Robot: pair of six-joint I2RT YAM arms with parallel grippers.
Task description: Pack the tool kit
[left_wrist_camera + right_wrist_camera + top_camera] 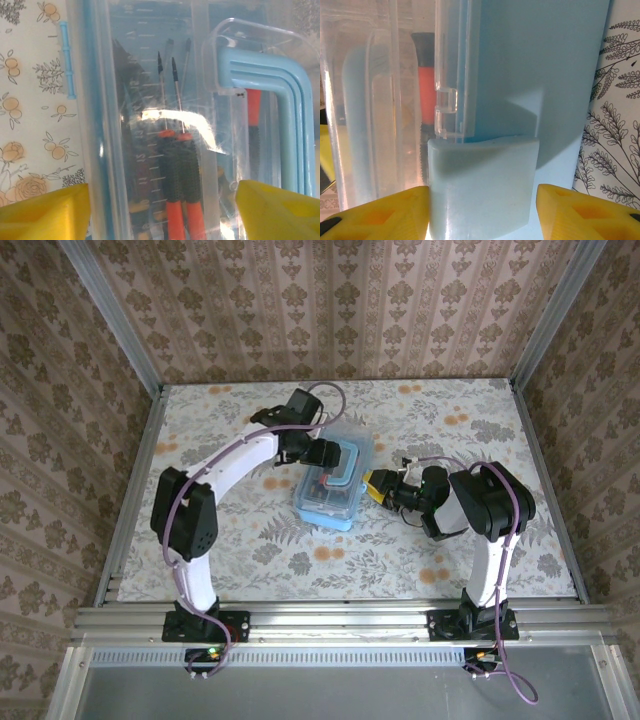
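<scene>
Box [328,502] sits mid-table with screwdrivers [180,170] inside. Left gripper [333,455] hangs wide open over its left side. Right gripper [372,487], at 3 o'clock, pinches the blue latch [482,170].

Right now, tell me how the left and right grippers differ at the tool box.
The left gripper is over the tool box, jaws wide above its blue handle; the right gripper is at the box's side, fingers flanking the pale latch. The left looks down on screwdrivers; the right faces the latch. Both have yellow fingers.
</scene>
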